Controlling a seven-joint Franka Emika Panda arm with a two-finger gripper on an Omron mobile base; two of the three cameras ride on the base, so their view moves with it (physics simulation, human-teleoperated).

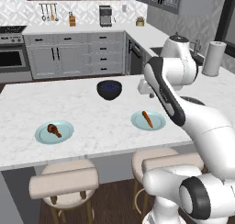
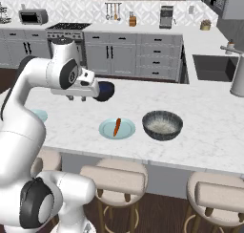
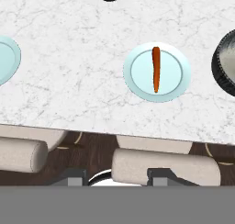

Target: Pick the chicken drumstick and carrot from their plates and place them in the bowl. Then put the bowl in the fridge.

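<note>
The black bowl [image 1: 109, 89] with a dark blue inside stands at the far middle of the marble island. A teal plate [image 1: 54, 131] at the front left holds the chicken drumstick [image 1: 53, 129]. A second teal plate [image 1: 148, 120] to its right holds the carrot [image 1: 147, 119], also seen from above on its plate [image 3: 157, 72] as the carrot [image 3: 156, 68]. My gripper [image 2: 77, 98] hangs high above the island, near its front edge, just left of the carrot plate [image 2: 116, 129], pointing down. It is open with nothing between its fingertips [image 3: 75, 177]. The fridge is out of view.
A second dark bowl [image 2: 162, 124] with a pale grey speckled inside sits right of the carrot plate. Padded stools [image 1: 64, 184] stand under the island's near edge. A paper towel roll [image 1: 213, 58] and a sink [image 2: 212, 67] are on the side counter.
</note>
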